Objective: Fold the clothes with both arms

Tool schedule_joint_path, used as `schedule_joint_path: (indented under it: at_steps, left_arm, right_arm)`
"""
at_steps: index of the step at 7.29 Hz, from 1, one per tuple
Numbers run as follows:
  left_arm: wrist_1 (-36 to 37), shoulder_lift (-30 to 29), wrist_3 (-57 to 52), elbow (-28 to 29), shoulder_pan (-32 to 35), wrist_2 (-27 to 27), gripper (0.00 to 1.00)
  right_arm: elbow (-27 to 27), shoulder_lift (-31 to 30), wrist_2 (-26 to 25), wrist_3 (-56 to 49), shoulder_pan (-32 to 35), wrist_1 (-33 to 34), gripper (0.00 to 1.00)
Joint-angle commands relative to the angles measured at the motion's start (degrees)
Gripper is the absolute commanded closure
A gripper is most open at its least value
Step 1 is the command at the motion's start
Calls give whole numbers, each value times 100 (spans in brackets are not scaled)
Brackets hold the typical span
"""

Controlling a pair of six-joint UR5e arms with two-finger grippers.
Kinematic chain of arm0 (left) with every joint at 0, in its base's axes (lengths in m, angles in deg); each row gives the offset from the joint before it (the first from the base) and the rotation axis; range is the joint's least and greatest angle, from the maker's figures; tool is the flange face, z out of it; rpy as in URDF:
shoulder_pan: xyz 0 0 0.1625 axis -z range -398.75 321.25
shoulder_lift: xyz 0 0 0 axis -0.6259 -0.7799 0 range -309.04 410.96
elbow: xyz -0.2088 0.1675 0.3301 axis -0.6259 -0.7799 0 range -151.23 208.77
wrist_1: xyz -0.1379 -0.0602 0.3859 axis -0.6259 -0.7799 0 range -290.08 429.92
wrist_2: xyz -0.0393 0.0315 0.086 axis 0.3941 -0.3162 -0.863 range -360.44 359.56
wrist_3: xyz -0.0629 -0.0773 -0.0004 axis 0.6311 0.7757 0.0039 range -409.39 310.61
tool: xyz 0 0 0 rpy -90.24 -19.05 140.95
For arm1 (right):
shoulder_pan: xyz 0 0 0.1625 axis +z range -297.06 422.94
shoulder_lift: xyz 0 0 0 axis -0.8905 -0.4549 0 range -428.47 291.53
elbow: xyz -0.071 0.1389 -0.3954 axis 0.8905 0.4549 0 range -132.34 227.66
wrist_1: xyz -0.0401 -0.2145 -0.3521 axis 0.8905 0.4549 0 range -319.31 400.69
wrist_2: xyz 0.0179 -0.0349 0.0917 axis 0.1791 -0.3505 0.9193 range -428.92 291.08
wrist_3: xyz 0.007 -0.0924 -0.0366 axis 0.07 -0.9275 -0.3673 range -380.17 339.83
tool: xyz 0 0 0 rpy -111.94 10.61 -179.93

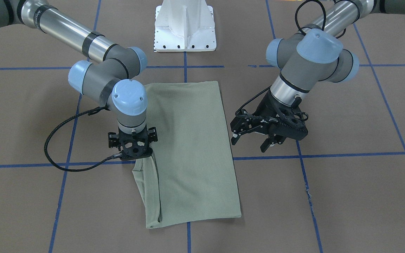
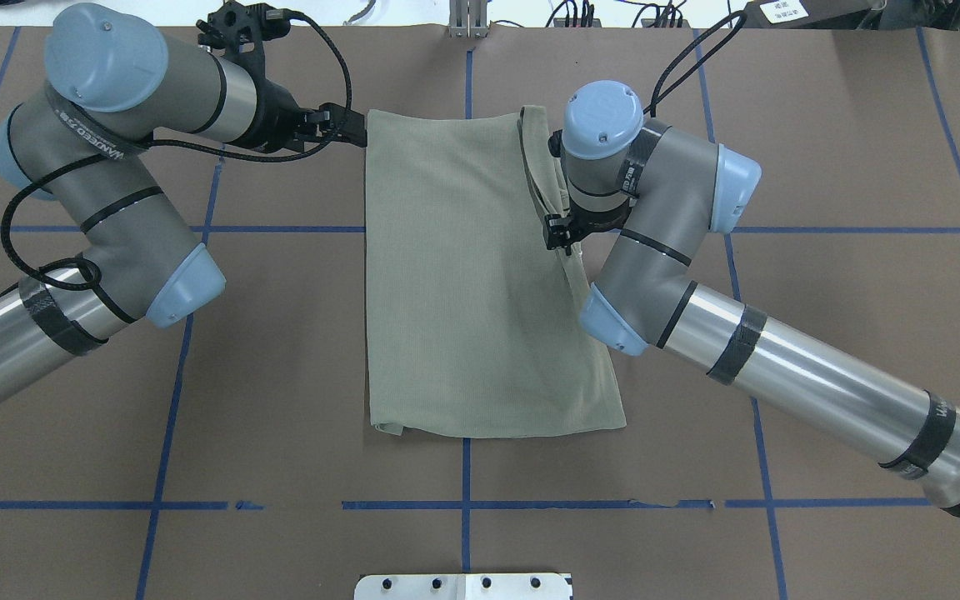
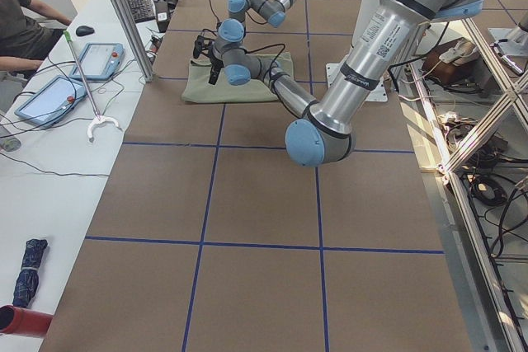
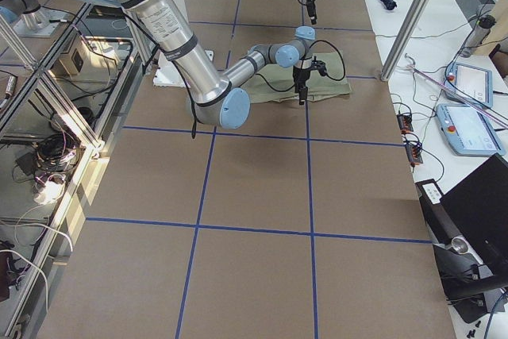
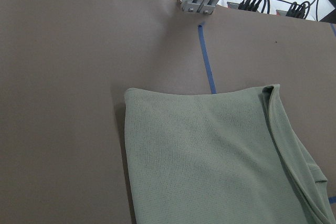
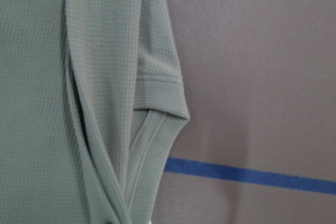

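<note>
Two arms bend over a brown table (image 1: 346,196) marked with blue tape lines (image 1: 350,154), where a sage-green shirt (image 1: 192,151) lies folded into a long rectangle at the centre. The right arm (image 1: 107,77) bends sharply at its elbow, wrist turned straight down, and the right gripper (image 1: 136,149) sits on the shirt's side edge beside a loose ribbed fold; its fingers are hidden under its body, so whether they pinch cloth cannot be told. The left arm (image 1: 315,59) slants down from the opposite side, and the left gripper (image 1: 253,144) hangs just beside the shirt's other long edge, fingers (image 1: 235,140) spread apart and holding nothing. A white pedestal (image 1: 185,26) stands beyond the shirt.
</note>
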Motion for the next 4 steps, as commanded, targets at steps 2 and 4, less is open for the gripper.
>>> schedule_joint_path:
  at_steps: [2,4]
  left_arm:
    - [0,9,-3,8,-13,-3,0]
    - [0,9,-21,8,-5,-3,0]
  right_arm:
    - [21,-185,6,-276,221,15,0]
    - [308,321,7,-207,274,-2,0]
